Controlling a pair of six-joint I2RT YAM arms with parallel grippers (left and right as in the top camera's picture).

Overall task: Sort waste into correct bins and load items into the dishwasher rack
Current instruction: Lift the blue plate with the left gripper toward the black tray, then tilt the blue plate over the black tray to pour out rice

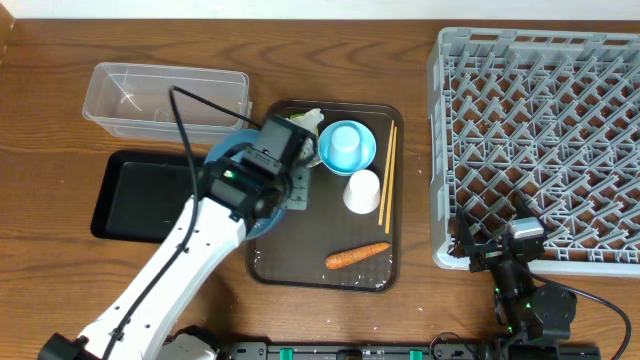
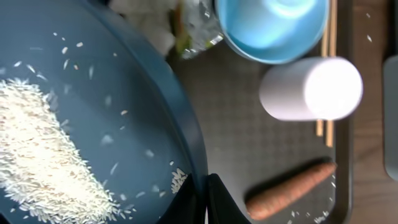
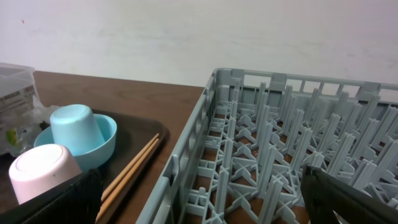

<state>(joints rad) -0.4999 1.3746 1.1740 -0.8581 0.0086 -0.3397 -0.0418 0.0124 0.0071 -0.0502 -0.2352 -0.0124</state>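
My left gripper (image 1: 292, 190) is shut on the rim of the large dark-blue bowl (image 1: 222, 155), at the left edge of the brown serving tray. In the left wrist view the jaws (image 2: 205, 199) pinch the rim of the bowl (image 2: 143, 99), which holds a pile of white rice (image 2: 43, 155). The carrot (image 1: 357, 256), whitish cup (image 1: 362, 191), chopsticks (image 1: 387, 180) and pale-blue bowl (image 1: 347, 147) lie on the tray. Crumpled wrappers (image 1: 305, 122) sit at its back. My right gripper (image 1: 500, 255) is open and empty at the front edge of the grey rack (image 1: 540, 140).
The clear tub (image 1: 165, 97) stands at the back left, with the black tray (image 1: 140, 195) in front of it, partly under my left arm. The brown serving tray (image 1: 300, 265) lies between them and the rack. A pale-blue cup stands upside down in the pale-blue bowl (image 3: 102, 146).
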